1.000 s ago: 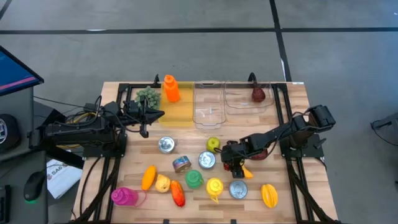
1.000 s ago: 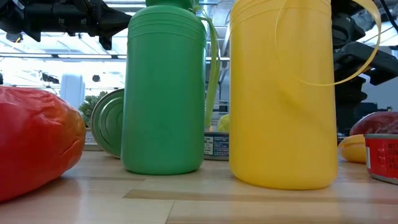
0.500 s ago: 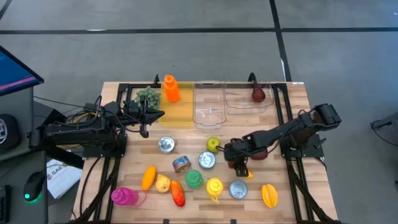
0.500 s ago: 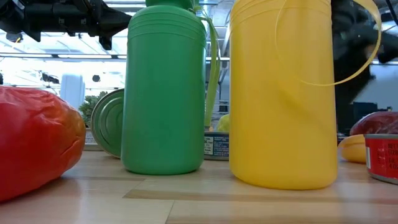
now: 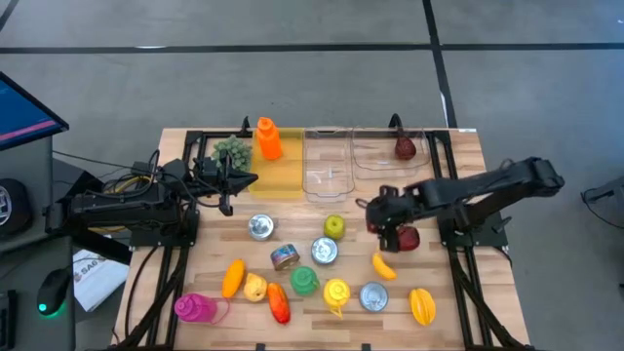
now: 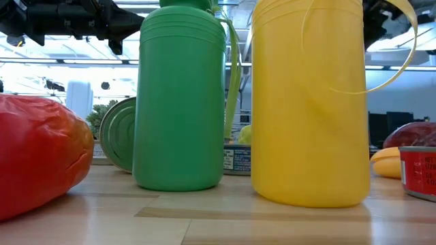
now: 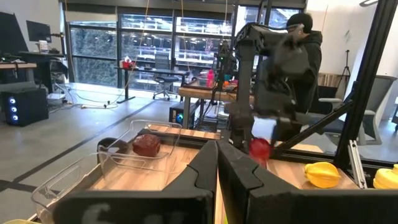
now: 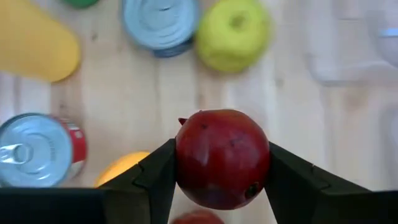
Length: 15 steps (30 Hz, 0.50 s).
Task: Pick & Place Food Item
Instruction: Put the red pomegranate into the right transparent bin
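My right gripper (image 8: 221,186) is shut on a red pomegranate (image 8: 221,158) and hangs above the table's right middle (image 5: 390,232). The left wrist view shows the pomegranate (image 7: 260,148) under that gripper. A green apple (image 5: 334,226), two silver cans (image 5: 324,251) (image 5: 374,296) and a yellow-orange fruit (image 5: 383,265) rest on the wood below and around it. Another red fruit (image 5: 409,238) sits on the table beside the gripper. My left gripper (image 5: 249,179) waits shut at the far left, level, touching nothing. My right gripper pinches the pomegranate between its two fingers, one on each side (image 8: 186,155) at its widest part. The fingers come slanting down from above. The fruit is lifted clear of the table, its crown (image 8: 183,121) to one side.
At the far edge are a yellow tray (image 5: 283,180) with an orange bottle (image 5: 268,138), a green plant beside it, and two clear bins (image 5: 327,166) (image 5: 385,161), one holding a dark red item (image 5: 405,148). Near the front stand a green bottle (image 6: 180,102), a yellow bottle (image 6: 310,102) and a red pepper (image 6: 41,156).
My right gripper has risen and gone toward the table's far edge and a little to the right, away from the spot beside the yellow-orange fruit, which now lies uncovered. In the low view the arm has lifted out of the right side.
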Motion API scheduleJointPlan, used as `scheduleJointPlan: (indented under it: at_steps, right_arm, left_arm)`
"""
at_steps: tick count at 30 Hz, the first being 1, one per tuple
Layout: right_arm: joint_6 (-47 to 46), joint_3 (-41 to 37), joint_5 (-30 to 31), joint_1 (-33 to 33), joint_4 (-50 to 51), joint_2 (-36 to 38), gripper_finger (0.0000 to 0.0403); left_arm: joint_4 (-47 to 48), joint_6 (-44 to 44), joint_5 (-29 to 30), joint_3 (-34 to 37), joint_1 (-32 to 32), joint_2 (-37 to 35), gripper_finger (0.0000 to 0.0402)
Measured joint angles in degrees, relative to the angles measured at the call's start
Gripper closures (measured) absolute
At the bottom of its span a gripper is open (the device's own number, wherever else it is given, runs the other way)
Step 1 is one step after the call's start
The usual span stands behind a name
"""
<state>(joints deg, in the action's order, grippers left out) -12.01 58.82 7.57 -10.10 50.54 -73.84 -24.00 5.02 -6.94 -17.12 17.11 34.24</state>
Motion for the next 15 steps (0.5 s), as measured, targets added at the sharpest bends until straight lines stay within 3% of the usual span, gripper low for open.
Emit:
scheduleJointPlan:
  at_steps: [15]
  right_arm:
    - [0.28,0.95,13.98,17.12,4.54,9.35,0.0206]
  left_arm:
    - [0.01,0.00,0.00,0.00,-0.01,-0.02,0.0401]
